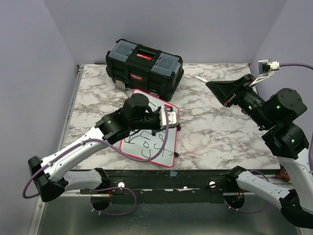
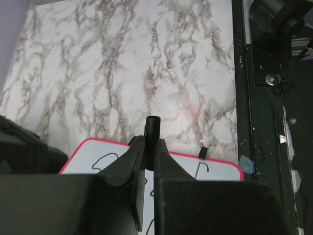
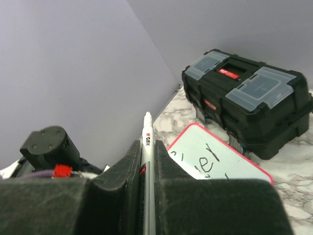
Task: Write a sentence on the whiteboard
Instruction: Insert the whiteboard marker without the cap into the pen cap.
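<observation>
Top external view: the whiteboard (image 1: 161,157), its black sentence (image 1: 146,142) partly hidden, lies before the toolbox (image 1: 144,61) — left gripper (image 2: 149,147) above it pinching a short black tube (image 2: 153,126), right gripper (image 3: 146,152) well apart, clamped on a white marker (image 3: 147,131).

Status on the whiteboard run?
Left claw shut on black cap, over board. Right claw shut on marker, clear of board. Writing on board. Toolbox at far edge.

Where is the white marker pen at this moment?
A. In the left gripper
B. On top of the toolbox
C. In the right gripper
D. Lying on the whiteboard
C: the right wrist view shows the white marker pen clamped in the right gripper.
</observation>
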Robot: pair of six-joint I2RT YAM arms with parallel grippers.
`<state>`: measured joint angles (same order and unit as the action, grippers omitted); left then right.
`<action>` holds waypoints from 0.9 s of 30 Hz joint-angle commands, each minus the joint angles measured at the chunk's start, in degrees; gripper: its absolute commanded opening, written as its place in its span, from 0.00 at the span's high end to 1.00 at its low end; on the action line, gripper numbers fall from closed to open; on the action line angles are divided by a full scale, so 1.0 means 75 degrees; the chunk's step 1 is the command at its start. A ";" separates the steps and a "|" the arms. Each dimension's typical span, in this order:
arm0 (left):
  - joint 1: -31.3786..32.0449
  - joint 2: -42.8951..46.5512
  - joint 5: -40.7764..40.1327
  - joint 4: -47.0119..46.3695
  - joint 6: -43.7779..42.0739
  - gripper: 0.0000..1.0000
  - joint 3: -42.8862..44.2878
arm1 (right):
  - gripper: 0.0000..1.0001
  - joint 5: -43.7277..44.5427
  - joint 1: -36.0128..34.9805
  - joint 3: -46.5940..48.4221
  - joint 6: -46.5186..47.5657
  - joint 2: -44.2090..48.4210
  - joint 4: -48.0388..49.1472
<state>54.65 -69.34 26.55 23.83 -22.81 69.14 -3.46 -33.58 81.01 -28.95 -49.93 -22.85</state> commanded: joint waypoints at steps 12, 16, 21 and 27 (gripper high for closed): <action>-0.1317 0.2788 -0.0237 -0.1207 0.0345 1.00 -0.2105 | 0.99 -0.3909 -0.0044 -0.0556 -0.0006 -0.0973 -0.0272; -0.1548 0.2987 -0.0229 -0.1647 0.0508 1.00 -0.2485 | 0.99 -0.4456 -0.0045 -0.0795 0.0057 -0.1121 -0.0329; -0.1662 0.3085 -0.0260 -0.1969 0.0666 1.00 -0.2716 | 0.99 -0.4875 -0.0045 -0.1197 0.0054 -0.1238 -0.0297; -0.1778 0.3169 -0.0165 -0.2309 0.0864 1.00 -0.2899 | 0.99 -0.4862 -0.0040 -0.1493 0.0079 -0.1305 -0.0278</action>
<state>41.95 -46.87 25.08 10.70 -18.13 48.49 -37.47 -33.58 70.98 -28.82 -59.42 -24.29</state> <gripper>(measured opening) 0.070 0.123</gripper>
